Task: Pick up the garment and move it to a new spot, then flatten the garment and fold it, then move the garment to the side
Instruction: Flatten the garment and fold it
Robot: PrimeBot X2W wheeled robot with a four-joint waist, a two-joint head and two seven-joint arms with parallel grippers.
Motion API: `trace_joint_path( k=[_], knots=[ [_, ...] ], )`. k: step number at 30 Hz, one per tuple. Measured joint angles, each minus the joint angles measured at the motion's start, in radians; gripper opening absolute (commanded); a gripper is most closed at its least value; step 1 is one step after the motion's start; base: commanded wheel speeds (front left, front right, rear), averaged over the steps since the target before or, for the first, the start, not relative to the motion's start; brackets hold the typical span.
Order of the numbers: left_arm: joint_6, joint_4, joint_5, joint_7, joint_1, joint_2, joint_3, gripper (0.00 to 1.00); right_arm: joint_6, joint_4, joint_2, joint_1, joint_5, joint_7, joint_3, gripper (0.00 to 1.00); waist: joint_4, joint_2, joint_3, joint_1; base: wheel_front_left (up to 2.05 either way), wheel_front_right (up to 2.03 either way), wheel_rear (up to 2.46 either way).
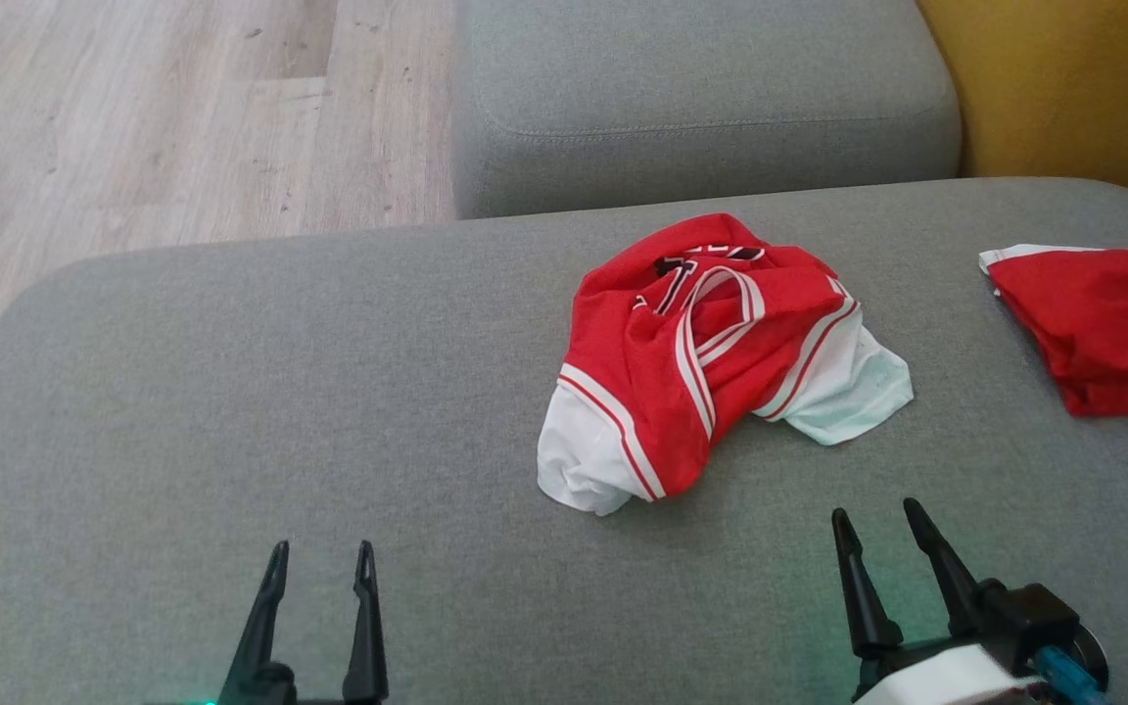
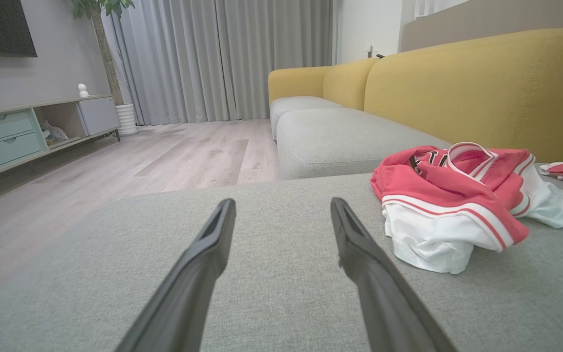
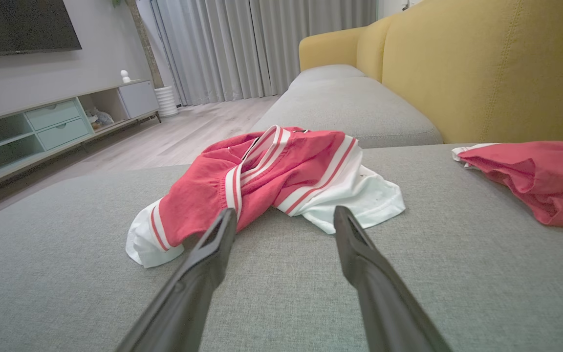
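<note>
A red garment [image 1: 711, 362] with white sleeves and white stripe trim lies crumpled in a heap on the grey sofa seat [image 1: 280, 392], right of centre. My left gripper [image 1: 321, 558] stands open near the seat's front, well left of the garment [image 2: 457, 200], nothing between its fingers. My right gripper [image 1: 879, 519] is open too, a short way in front of the garment's [image 3: 271, 181] near right edge, touching nothing; in the right wrist view the heap lies just beyond its fingertips.
A second red cloth [image 1: 1103, 328], folded, lies at the seat's right edge. A grey ottoman cushion [image 1: 701, 98] stands beyond the seat, the yellow backrest [image 3: 496, 68] to the right, wood floor [image 1: 133, 127] to the left. A TV cabinet [image 2: 27, 132] lines the left wall.
</note>
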Motion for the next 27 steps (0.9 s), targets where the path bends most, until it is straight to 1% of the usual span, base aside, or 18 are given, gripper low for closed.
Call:
trace_joint_path(
  k=[11, 18, 21, 22, 25, 27],
  knots=[
    [0.001, 0.001, 0.011, 0.0, 0.0, 0.0, -0.021, 1.0, 0.0, 0.0, 0.0, 0.0, 0.0, 0.0, 0.009, 1.0, -0.006, 0.0, 0.009, 0.0001, 0.0, 0.0, 0.0],
    [0.0, 0.012, 0.016, 0.0, -0.002, 0.0, -0.045, 1.0, 0.0, 0.0, 0.0, -0.001, 0.0, 0.0, 0.017, 1.0, -0.024, 0.0, 0.017, 0.0, 0.0, 0.0, 0.0],
    [-0.01, 0.019, 0.032, 0.0, -0.013, 0.0, -0.072, 1.0, 0.0, 0.0, 0.0, -0.003, 0.0, 0.0, 0.026, 1.0, -0.036, 0.0, 0.024, 0.0001, 0.0, 0.0, 0.0],
    [-0.024, 0.033, 0.052, 0.0, -0.037, 0.0, -0.114, 1.0, 0.0, -0.003, -0.001, -0.005, 0.0, 0.0, 0.035, 1.0, -0.049, 0.0, 0.034, 0.0001, 0.0, 0.0, 0.0],
    [-0.051, 0.079, 0.098, 0.0, -0.119, 0.0, -0.19, 1.0, 0.0, -0.007, -0.002, -0.022, 0.0, 0.0, 0.049, 1.0, -0.076, 0.0, 0.056, 0.0, 0.0, 0.0, 0.0],
    [-0.064, 0.134, 0.146, 0.0, -0.198, 0.0, -0.244, 1.0, 0.0, -0.016, -0.002, -0.044, 0.0, 0.0, 0.06, 1.0, -0.093, 0.0, 0.08, 0.0, 0.0, 0.0, 0.0]
  ],
)
